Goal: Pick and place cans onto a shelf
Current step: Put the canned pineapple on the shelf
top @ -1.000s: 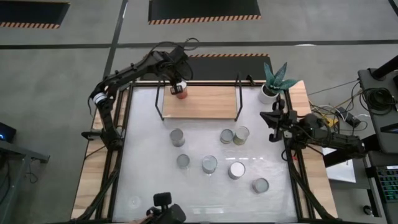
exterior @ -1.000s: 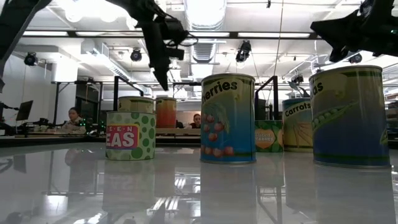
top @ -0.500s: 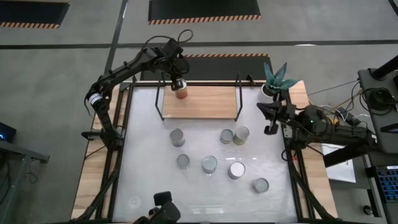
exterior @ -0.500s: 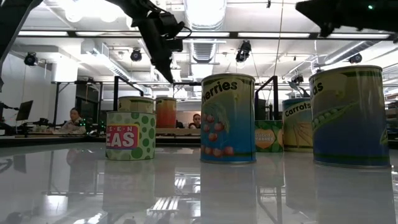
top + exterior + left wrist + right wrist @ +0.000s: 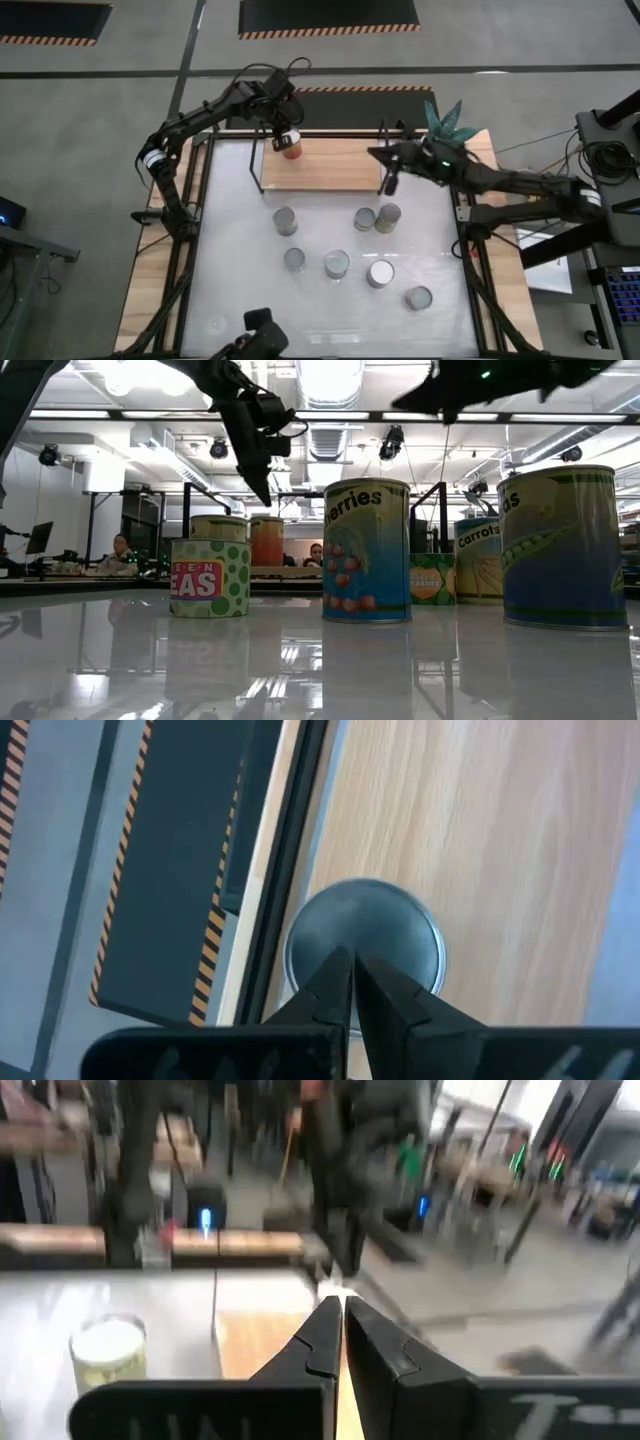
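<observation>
above the shelf's (image 5: 330, 165) back left corner the left gripper (image 5: 283, 133), jaws together, hung over the placed can (image 5: 291, 148); if it dropped now, it would risk knocking the can over.

One can (image 5: 291, 149) on shelf (image 5: 330, 170), seemingly.

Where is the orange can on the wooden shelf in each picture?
High view: the orange can stands at the back left corner of the shelf, under the left gripper.
Low view: far back, left of centre, behind the green peas can.
Left wrist view: only its grey lid shows.
Right wrist view: cannot tell.
Shared landmark: the shelf.
</observation>
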{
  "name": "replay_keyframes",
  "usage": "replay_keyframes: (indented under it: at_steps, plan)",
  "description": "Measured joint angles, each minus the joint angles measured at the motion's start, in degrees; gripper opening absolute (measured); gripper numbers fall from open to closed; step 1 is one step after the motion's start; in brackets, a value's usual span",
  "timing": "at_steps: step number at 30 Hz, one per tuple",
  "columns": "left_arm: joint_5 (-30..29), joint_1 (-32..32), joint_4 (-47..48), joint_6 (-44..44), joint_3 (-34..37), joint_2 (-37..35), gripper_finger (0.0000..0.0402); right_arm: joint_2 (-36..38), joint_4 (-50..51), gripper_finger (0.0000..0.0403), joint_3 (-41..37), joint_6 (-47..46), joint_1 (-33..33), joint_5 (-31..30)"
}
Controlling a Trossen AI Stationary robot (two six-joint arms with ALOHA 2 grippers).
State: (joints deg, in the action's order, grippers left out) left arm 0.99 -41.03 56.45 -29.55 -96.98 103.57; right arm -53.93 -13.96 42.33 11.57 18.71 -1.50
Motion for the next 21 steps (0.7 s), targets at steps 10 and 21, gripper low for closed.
replay_keyframes:
  at_steps: [10,21]
  plan:
    - [0.07,0.24,-0.57,4.13,5.55,-0.03,0.0,-15.35,9.25,0.0009,17.63,1.54,2.35,0.22]
    - [-0.03,2.37,-0.37,13.31,5.87,-0.25,0.0,-28.97,10.5,0.0009,28.03,5.23,3.0,0.71]
